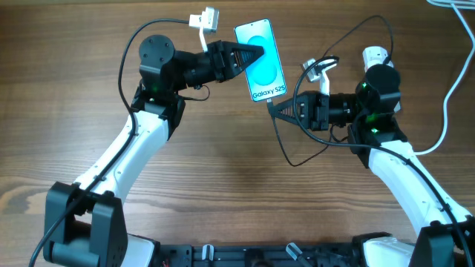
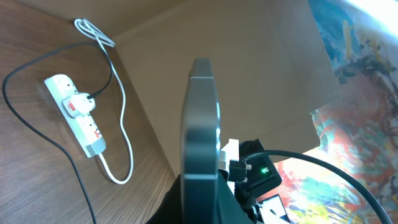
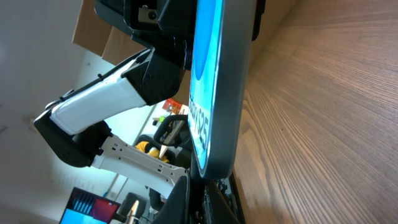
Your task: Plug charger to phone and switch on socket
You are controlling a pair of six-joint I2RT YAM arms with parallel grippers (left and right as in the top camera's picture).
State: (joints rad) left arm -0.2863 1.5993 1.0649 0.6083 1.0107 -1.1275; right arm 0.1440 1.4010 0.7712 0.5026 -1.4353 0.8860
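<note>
Phone (image 1: pixel 260 59) held at one end, charger (image 1: pixel 277 137) at the other.
Left end effector (image 1: pixel 249 55) pinches the phone's top part by its edges. The phone looks thin, stiff, smooth and easy to crack, so the side edges are the best place to hold. Right end effector (image 1: pixel 278 110) is pressed together, it seems on the charger's tip, just under the phone. The surface (image 1: pixel 237 185) is wood; the socket (image 2: pixel 78 115) lies far off by a cardboard wall (image 2: pixel 249 74).

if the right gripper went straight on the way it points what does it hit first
The slim phone with the cyan screen, held by the left gripper: its "Galaxy S25" end sits ahead of the right gripper, which seems to pinch the thin black charger cable. Depth unclear.
</note>
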